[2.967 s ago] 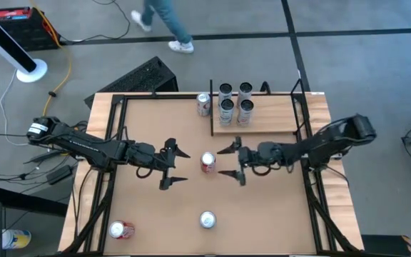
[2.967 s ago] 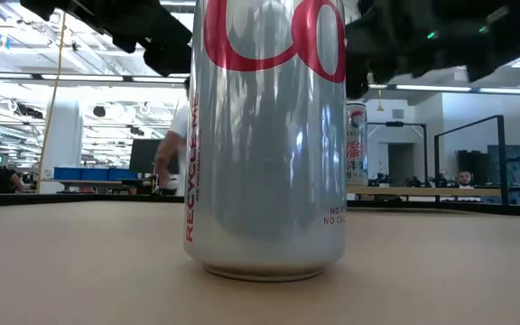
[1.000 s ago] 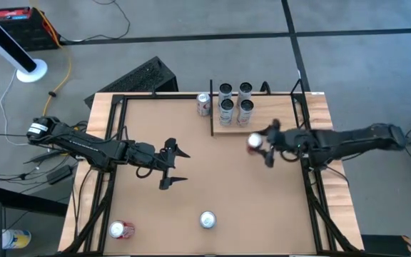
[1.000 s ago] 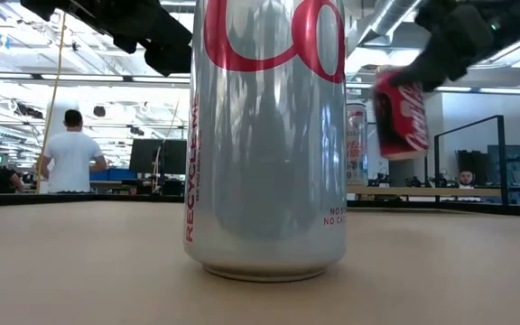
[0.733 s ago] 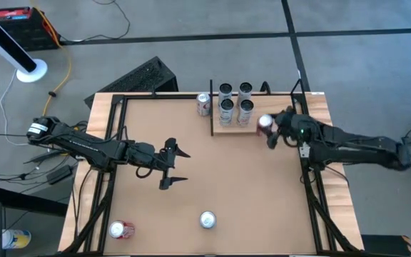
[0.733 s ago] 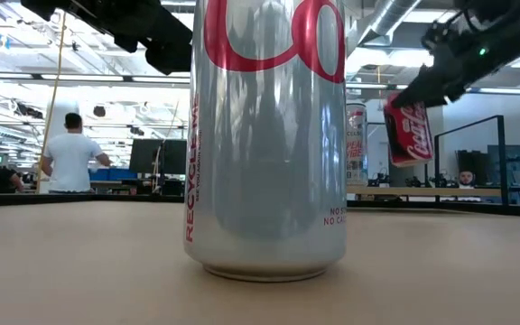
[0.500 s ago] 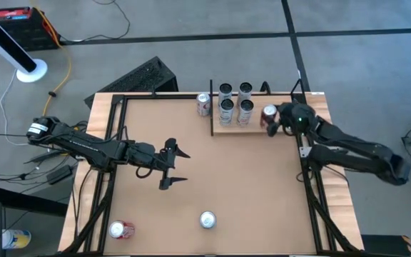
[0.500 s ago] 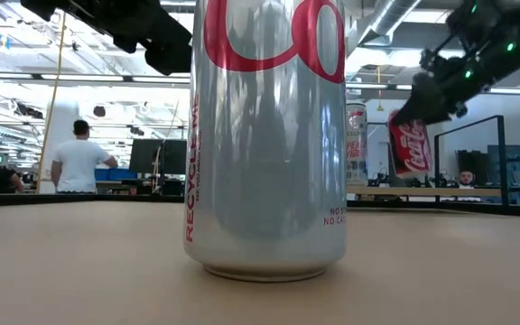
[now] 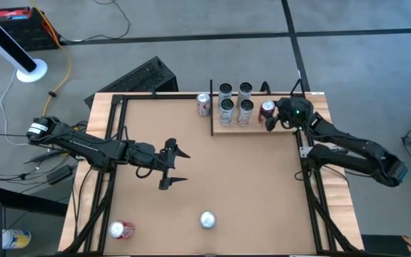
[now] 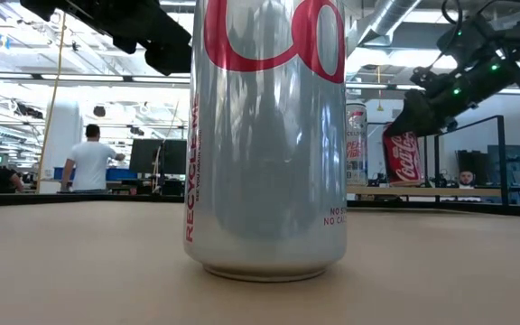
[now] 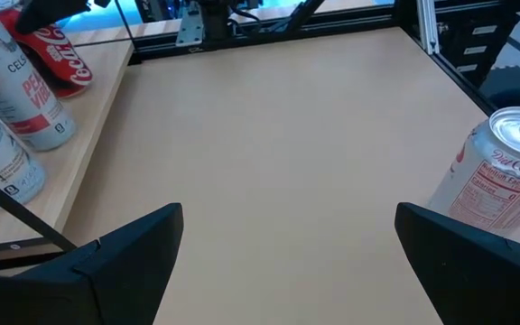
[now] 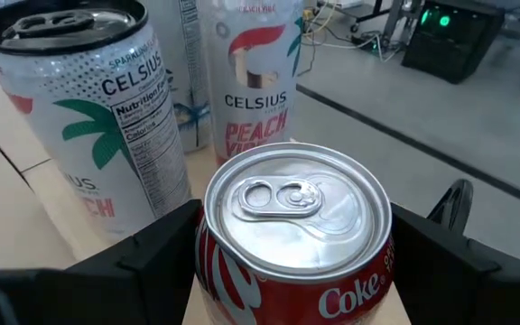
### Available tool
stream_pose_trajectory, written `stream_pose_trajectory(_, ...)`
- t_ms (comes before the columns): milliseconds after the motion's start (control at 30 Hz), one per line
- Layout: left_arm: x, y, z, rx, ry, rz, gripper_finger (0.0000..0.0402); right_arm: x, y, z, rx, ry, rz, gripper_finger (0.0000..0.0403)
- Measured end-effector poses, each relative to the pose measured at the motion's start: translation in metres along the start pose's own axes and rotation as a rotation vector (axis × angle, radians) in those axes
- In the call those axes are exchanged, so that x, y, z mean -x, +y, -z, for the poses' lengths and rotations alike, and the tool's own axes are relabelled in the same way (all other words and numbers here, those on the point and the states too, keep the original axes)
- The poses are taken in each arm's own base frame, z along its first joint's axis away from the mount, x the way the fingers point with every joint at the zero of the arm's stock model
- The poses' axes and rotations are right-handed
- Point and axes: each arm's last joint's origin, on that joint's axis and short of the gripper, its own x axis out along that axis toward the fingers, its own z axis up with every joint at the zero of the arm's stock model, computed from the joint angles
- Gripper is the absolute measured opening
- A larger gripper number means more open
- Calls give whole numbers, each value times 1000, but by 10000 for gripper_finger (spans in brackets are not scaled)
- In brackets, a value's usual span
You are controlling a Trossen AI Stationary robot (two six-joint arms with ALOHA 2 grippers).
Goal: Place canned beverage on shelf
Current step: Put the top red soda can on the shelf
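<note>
The right end effector (image 9: 275,118), clenched on the red Coke can (image 9: 267,111), is lowering it beside the Celsius cans (image 9: 235,103) on the shelf (image 9: 285,123), nearing placement, while the released left end effector (image 9: 179,165) is waiting over the desk (image 9: 248,185).

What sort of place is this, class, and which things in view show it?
Probably a robotics lab in an open-plan office: ceiling strip lights, rows of desks with monitors, a person standing beyond, and cables across the grey floor.
</note>
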Motion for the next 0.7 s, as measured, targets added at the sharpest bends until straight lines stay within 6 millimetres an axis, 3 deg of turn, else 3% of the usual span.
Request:
stream_pose_trajectory(100,0,0,0,0,1,0,389,0,0,0,4,5,0,329)
stream_pose_trajectory(233,0,0,0,0,1,-3,389,0,0,-1,5,-12,1,383)
stream_pose_trajectory(433,0,0,0,0,1,-3,389,6,0,-8,31,-60,0,334)
stream_pose_trajectory(700,0,0,0,0,1,-3,389,32,1,-44,18,-178,-43,321)
